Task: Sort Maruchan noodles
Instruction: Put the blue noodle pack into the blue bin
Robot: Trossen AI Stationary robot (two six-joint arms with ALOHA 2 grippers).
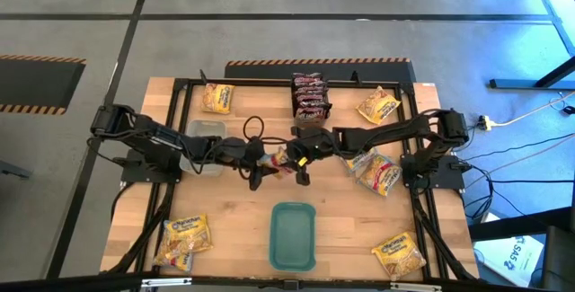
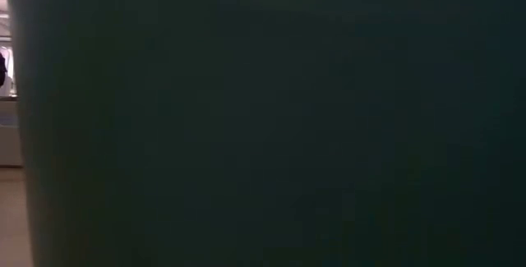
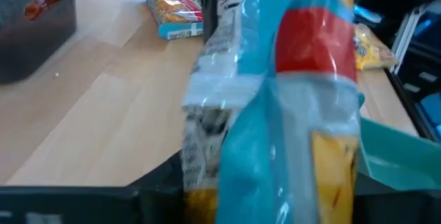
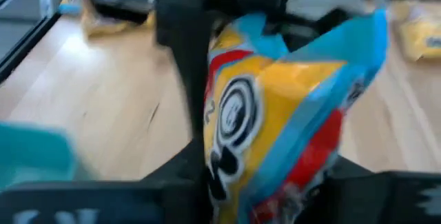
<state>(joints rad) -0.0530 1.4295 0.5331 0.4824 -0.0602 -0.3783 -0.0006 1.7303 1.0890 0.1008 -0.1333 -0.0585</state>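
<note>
A noodle packet (image 1: 277, 159) printed blue, yellow and red hangs in mid-air over the table's middle, between my two grippers. My left gripper (image 1: 260, 161) comes at it from the left, my right gripper (image 1: 299, 157) from the right, and each looks shut on it. The left wrist view shows the packet's seamed back (image 3: 275, 114); the right wrist view shows its printed front (image 4: 275, 114). Other packets lie flat on the table: yellow ones (image 1: 217, 97) (image 1: 377, 105) (image 1: 184, 238) (image 1: 398, 253) and a pale pile (image 1: 375, 171). Dark packets (image 1: 308, 94) sit stacked at the far edge. My left gripper holds the packet's left side (image 3: 227, 176), coming level from the table's left; the packet fills the wrist view and hides the fingers' pads. The packet is lifted clear of the table. My right gripper holds the packet's right side (image 4: 275, 189) between its two fingers, coming level from the table's right. The wrapper is crumpled and bulges above the fingers; the left gripper's dark finger (image 4: 180, 65) shows on the far edge.
A teal tray (image 1: 293, 235) lies near the front edge, and its wall (image 2: 263, 135) blocks almost the whole low view. A clear grey tub (image 1: 205, 144) stands under the left arm. Black frame rails run along the table's edges. Bare wood lies between the tray and the side packets.
</note>
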